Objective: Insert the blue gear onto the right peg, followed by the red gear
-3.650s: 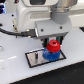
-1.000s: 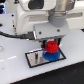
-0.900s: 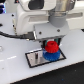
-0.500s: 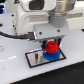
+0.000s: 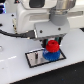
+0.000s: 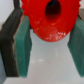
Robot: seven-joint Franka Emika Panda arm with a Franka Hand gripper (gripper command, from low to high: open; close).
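I can read no text, label, brand, number or sign in either view; every surface I see is plain or too blurred.

red gear [image 5: 52, 47] between fingers, above blue gear [image 5: 50, 55] on plate [image 5: 34, 59]

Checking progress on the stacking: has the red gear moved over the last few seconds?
Cannot tell. In the exterior view the red gear sits over the blue gear on the grey plate; any movement is too small to see.
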